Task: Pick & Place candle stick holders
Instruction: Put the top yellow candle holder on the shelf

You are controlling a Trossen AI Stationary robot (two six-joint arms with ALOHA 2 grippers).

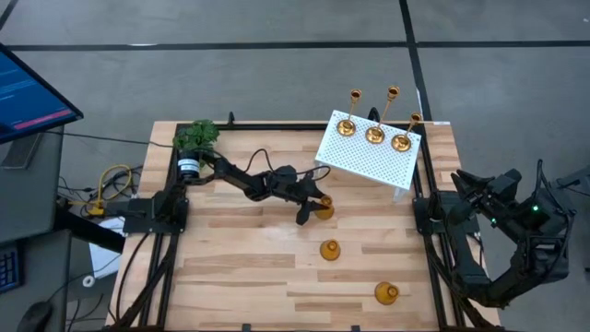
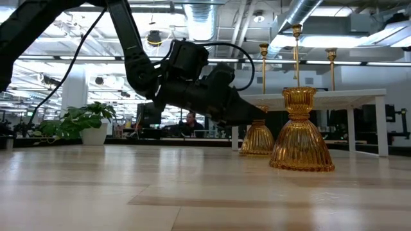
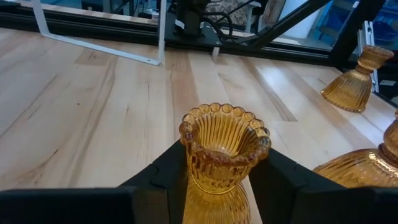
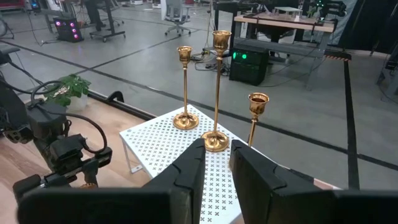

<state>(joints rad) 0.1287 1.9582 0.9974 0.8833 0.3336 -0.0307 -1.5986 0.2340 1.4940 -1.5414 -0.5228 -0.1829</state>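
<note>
Stretching across the middle of the high view, the left gripper [image 1: 316,209] is clamped on the neck of an amber holder [image 3: 222,149]. Right gripper [image 4: 216,163], fingers slightly apart, waits at right edge. Three brass sticks [image 1: 374,134] stand on the white stand [image 1: 364,161]; two amber holders [image 1: 329,250] sit lower.

Three squat amber-orange ribbed glass candle holders [image 1: 330,249] carry fine vertical fluting, and one has a beaded rim [image 3: 224,134]. Three tall shiny gold brass candlesticks [image 4: 217,93] stand on a white stand [image 1: 369,157] patterned with small dark crosses. Pale wooden plank tabletop [image 1: 240,258].
</note>
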